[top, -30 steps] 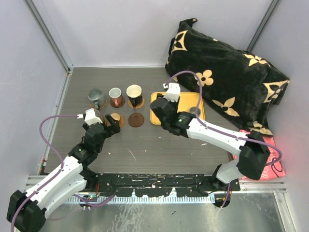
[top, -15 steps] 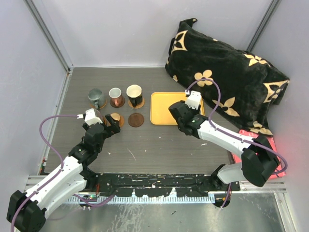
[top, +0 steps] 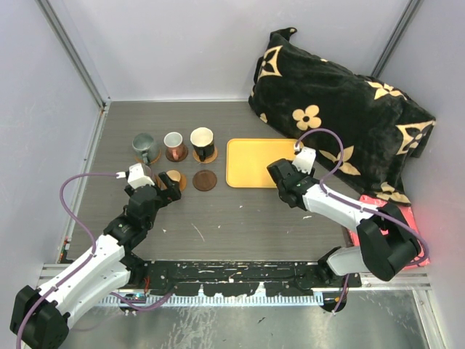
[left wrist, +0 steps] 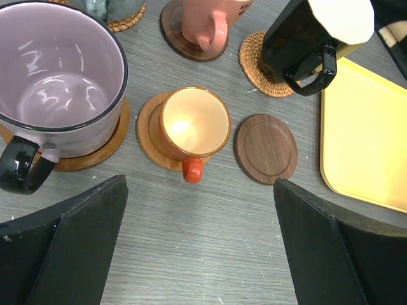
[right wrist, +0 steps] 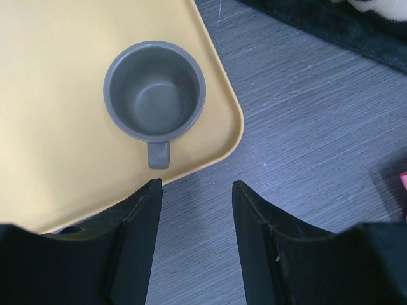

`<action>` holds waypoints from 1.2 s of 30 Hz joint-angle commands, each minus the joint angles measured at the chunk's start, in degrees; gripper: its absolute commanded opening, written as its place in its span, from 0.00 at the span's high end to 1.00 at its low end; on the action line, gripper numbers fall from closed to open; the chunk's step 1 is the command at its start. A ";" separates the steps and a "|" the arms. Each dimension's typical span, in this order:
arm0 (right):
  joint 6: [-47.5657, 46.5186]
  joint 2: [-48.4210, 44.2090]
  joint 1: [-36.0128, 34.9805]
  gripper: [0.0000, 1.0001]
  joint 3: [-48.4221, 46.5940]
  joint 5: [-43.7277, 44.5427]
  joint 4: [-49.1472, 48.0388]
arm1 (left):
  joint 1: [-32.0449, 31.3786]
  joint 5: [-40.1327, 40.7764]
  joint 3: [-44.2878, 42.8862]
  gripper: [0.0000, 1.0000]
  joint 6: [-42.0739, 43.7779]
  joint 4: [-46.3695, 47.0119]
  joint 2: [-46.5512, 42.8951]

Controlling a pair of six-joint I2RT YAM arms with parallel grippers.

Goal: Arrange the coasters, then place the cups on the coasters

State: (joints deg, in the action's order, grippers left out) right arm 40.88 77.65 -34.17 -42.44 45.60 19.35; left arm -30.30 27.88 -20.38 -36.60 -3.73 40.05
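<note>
From above, the right arm (top: 334,207) hid the tiny grey cup (right wrist: 154,91). Only the right wrist view showed it, at the 5 o'clock corner of the square yellow tray (right wrist: 51,127), just beyond the released, empty jaws of the right gripper (right wrist: 196,187). The left gripper (left wrist: 200,184) held its jaws wide and empty above the tiny orange cup (left wrist: 194,122) on its round wooden coaster (left wrist: 147,143).

Yellow tray (top: 251,163) mid-table; black flower-patterned blanket (top: 341,116) heaped back right.

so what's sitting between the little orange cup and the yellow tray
One empty dark brown coaster, lying flat between the orange cup and the yellow tray. The left wrist view shows it clearly.
</note>
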 commanded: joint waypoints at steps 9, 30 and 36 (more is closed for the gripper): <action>0.97 2.57 1.01 0.47 -0.45 -2.07 -6.64 | 0.07 1.49 0.17 0.02 0.21 2.43 0.46; -2.26 9.59 5.00 0.50 -0.12 -4.38 -16.13 | 0.07 1.61 0.08 0.02 0.30 2.98 1.52; -3.38 10.57 6.20 0.65 -0.34 -5.33 -17.42 | 0.08 1.58 0.13 0.02 0.26 3.03 1.68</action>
State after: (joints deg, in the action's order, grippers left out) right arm 38.63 87.81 -28.67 -42.11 40.03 5.28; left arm -30.30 27.88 -20.32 -36.60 -3.49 41.76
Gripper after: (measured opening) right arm 0.405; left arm 0.984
